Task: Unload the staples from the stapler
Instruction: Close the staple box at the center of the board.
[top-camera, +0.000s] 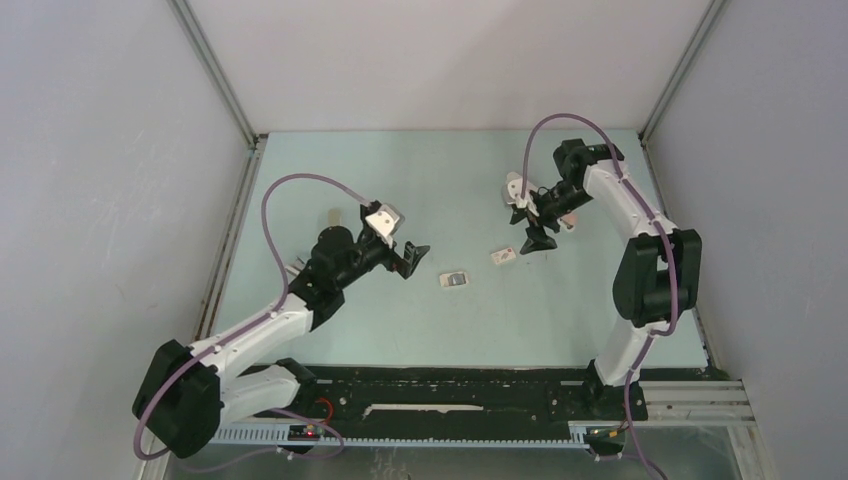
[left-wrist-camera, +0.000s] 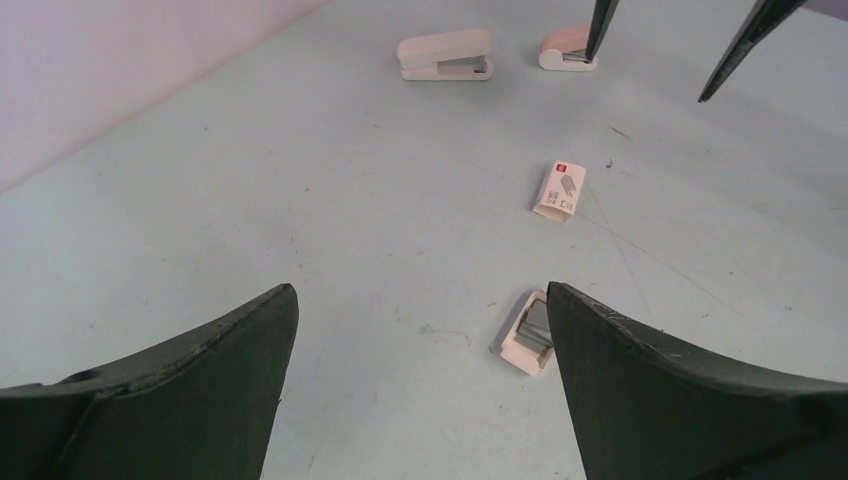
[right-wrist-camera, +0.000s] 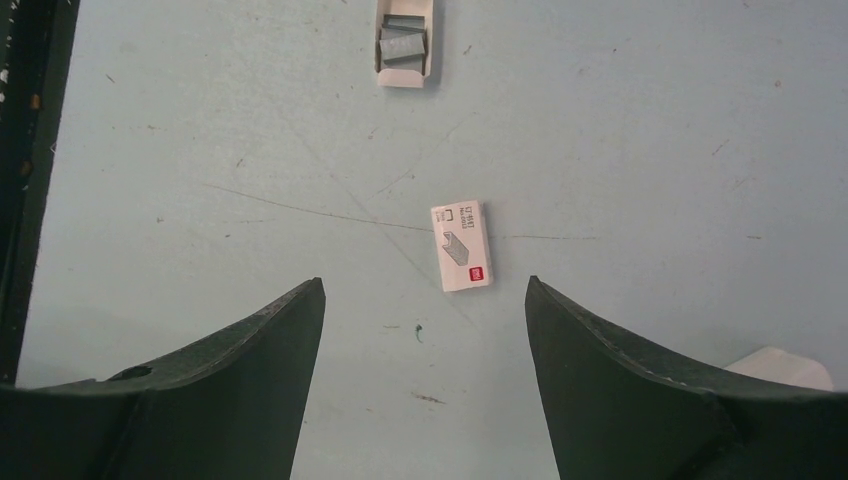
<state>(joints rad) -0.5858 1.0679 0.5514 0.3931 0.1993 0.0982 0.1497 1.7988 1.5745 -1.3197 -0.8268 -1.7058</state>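
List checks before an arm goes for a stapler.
1. Left fingers open, empty: ok.
2. Right fingers open, empty: ok.
3. White stapler lying free on table: ok.
4. White stapler opened: not ok, looks shut.
5. Pink stapler fully seen: not ok, a right finger hides part in the left wrist view.
6. Staples in tray apart from fingers: ok. Any inside the staplers: cannot tell.
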